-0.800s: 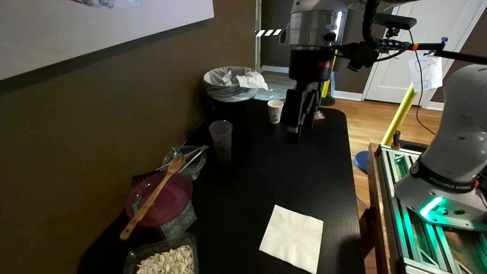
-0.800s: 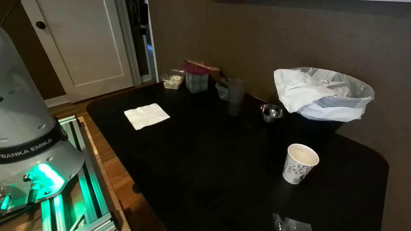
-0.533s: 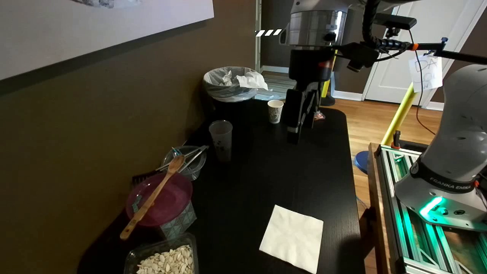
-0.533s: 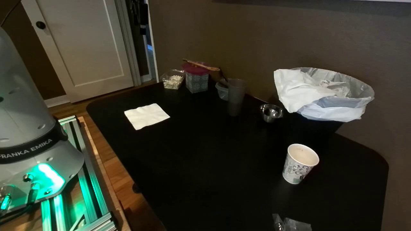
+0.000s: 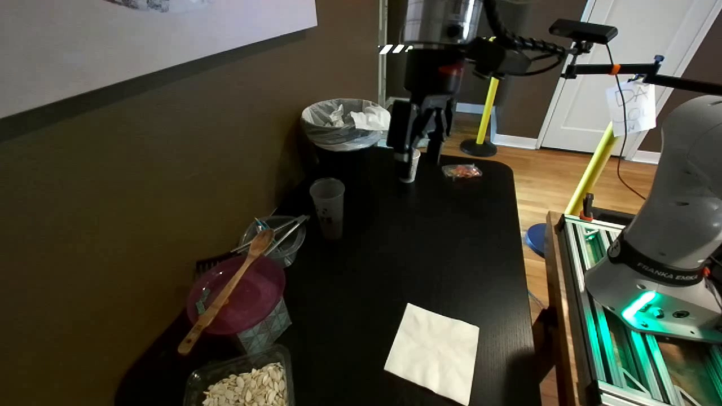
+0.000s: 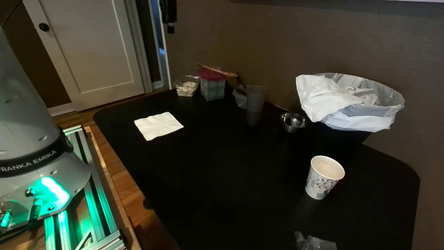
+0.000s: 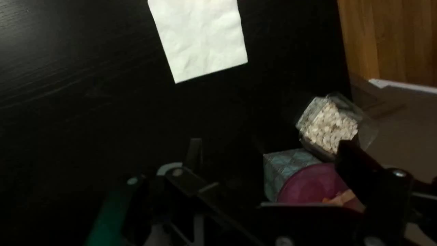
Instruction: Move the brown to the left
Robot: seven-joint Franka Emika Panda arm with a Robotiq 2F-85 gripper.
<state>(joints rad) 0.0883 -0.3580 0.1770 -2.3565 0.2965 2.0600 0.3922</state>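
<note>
Hanging above the counter [image 5: 395,265], the tool [image 5: 418,168] has its fingers [image 5: 399,138] spread wide apart and grips nothing. The brown cup [image 5: 328,206] stands upright on the counter, well apart from the tool, with dark print on its side. In both exterior views it is near the wall [image 5: 141,197] and just beside the clear tub [image 6: 240,100]. Sticks [image 5: 289,233] rest across the tub. Near the tub, the purple bowl [image 5: 258,290] sits on top of the patterned box [image 6: 212,90], and the wooden spoon [image 5: 227,290] slants over the bowl, its head toward the tub. Just beside the box is the tray [image 5: 289,375], with pale seeds [image 5: 248,389] in it. The napkin [image 5: 433,354] lies flat near the counter's edge on the side of the arm base [image 5: 665,310], which glows green. In an exterior view the metal bowl [image 6: 292,127] sits between the brown cup and the bin [image 6: 341,137]. The white cup [image 5: 414,165], partly hidden behind the tool in an exterior view, stands upright well apart from the brown cup. A small packet [image 5: 461,171] lies near it. In the wrist view, part of the tool covers some of the purple bowl.
</note>
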